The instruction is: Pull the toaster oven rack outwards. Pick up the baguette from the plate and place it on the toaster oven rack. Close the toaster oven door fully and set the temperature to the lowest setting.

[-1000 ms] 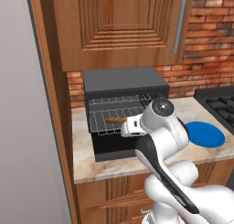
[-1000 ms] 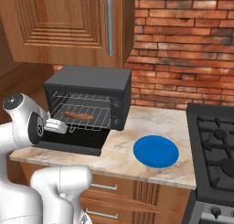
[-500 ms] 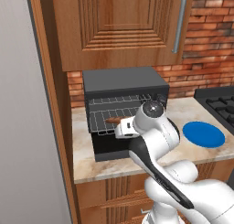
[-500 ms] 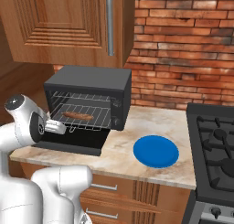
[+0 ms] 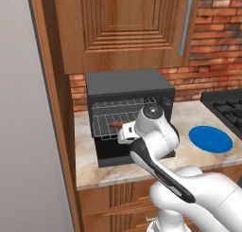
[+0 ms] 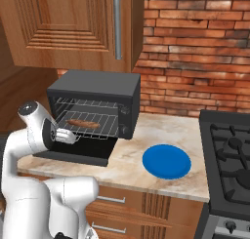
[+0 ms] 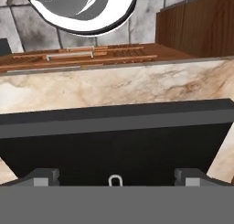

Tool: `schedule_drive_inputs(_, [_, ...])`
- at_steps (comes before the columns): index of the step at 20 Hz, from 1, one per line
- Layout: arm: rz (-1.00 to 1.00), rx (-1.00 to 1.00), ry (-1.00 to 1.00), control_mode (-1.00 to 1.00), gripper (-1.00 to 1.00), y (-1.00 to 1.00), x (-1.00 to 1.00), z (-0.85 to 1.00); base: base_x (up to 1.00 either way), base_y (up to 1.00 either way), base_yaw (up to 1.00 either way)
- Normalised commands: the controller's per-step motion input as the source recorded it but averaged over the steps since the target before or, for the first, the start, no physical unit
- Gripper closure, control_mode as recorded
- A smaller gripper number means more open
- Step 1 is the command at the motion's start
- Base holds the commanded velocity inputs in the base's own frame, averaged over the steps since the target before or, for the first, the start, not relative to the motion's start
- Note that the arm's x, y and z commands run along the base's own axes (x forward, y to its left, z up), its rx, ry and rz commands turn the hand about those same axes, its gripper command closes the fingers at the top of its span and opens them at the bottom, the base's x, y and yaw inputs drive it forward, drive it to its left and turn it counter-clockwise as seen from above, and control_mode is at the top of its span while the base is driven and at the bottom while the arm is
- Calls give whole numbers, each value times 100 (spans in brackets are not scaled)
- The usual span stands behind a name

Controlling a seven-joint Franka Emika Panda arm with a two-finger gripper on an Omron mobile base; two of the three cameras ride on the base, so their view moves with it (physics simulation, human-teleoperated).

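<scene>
Kitchen: wood cabinets (image 6: 68,23), brick backsplash (image 6: 195,52), marble counter (image 6: 132,172), gas stove (image 6: 229,150) at right.

Matte dark toaster oven (image 6: 97,84), silver wire toaster oven rack (image 6: 93,119), polished marble counter (image 6: 129,167), glossy blue plate (image 6: 166,161).

Both base cameras look forward and down from behind the arm, left and right, sharing the toaster oven (image 5: 127,110) on the worktop (image 6: 132,167). The hand camera looks closely down at the open oven door (image 7: 114,145).
</scene>
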Motion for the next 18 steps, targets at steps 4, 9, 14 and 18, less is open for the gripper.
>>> schedule_drive_inputs(4, [0, 0, 8, -100, -100, 0, 29, -22, 0, 0, 0])
schedule_drive_inputs(9, [0, 0, 8, -100, -100, 0, 26, -21, 0, 0, 0])
schedule_drive_inputs(14, [0, 0, 5, -100, -100, 0, 21, -21, 0, 0, 0])
schedule_drive_inputs(18, [0, 0, 1, -100, -100, 0, 16, -22, 0, 0, 0])
